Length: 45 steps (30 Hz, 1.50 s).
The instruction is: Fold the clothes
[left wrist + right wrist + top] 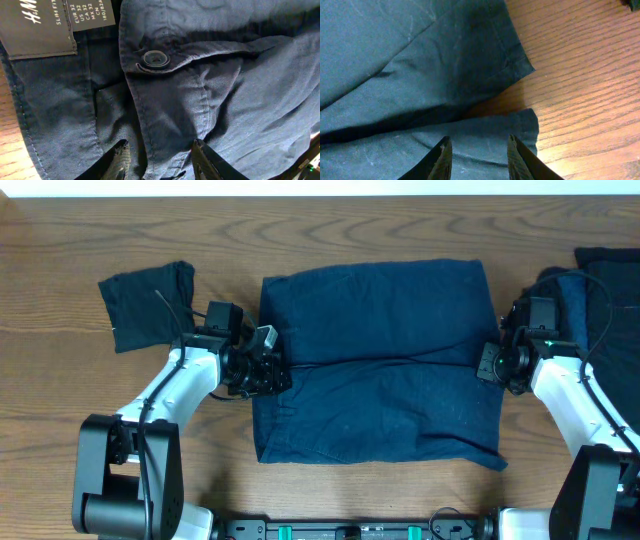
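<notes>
Where the navy trousers (pixel 375 360) were spread at the middle of the table (pixel 330 225), the left gripper (pixel 159 150) was set at their buttoned waist and the right gripper (pixel 479 142) at their hems, both with fingers parted. A folded dark garment (pixel 148 302) was laid far left.

overhead: top-down, far | 2 wrists: close, opposite edges of trousers (pixel 375 400)

Table (pixel 400 220): wood-grain, clothes at 3 spots
Centre: navy trousers (pixel 380 370) — spread out
Left: small dark bundle (pixel 148 302)
Right: dark heap (pixel 612 285)
</notes>
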### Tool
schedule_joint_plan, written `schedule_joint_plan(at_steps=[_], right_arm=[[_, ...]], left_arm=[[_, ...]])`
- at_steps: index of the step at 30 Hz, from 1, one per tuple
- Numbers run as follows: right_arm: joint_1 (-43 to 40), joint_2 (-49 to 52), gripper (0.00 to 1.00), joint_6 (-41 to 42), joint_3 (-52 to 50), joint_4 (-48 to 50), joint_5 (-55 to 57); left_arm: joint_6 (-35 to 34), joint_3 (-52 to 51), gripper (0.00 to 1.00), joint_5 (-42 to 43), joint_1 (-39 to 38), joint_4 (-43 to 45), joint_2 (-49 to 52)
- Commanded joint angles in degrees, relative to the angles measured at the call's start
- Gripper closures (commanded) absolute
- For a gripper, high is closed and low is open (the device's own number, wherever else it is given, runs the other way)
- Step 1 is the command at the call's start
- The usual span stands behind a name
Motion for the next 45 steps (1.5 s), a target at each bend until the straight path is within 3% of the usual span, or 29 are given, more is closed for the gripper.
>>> schedule_joint_plan(at_steps=[1,19,24,25,29,33,39,45], right_arm=[[0.57,0.04,0.65,0.37,-0.31,-0.02,0.59],[0.57,0.04,0.64,0.37,-0.31,-0.02,0.59],[0.57,0.04,0.64,0.37,-0.31,-0.02,0.59],[0.57,0.04,0.63,0.37,-0.31,-0.02,0.59],[0.57,0.04,0.63,0.37,-0.31,0.00,0.59],[0.57,0.04,0.63,0.33,-0.31,0.00,0.59],[0.57,0.04,0.64,-0.24,-0.31,0.07,0.55],[0.57,0.04,0.64,-0.24,-0.31,0.20,0.35]], left_arm=[[0.50,-0.98,0.58,-0.66,0.17,0.22,0.07],[0.37,-1.09,0.57,4.37,0.17,0.42,0.07],[0.37,-1.14,0.52,4.37,0.17,0.46,0.07],[0.37,-1.16,0.53,4.37,0.17,0.46,0.07],[0.37,-1.20,0.78,4.31,0.17,0.44,0.07],[0.37,-1.18,0.94,4.31,0.17,-0.22,0.07],[-0.04,0.26,0.94,3.10,0.39,-5.90,-1.42],[-2.23,0.70,0.94,-8.74,0.35,-12.35,-4.63]])
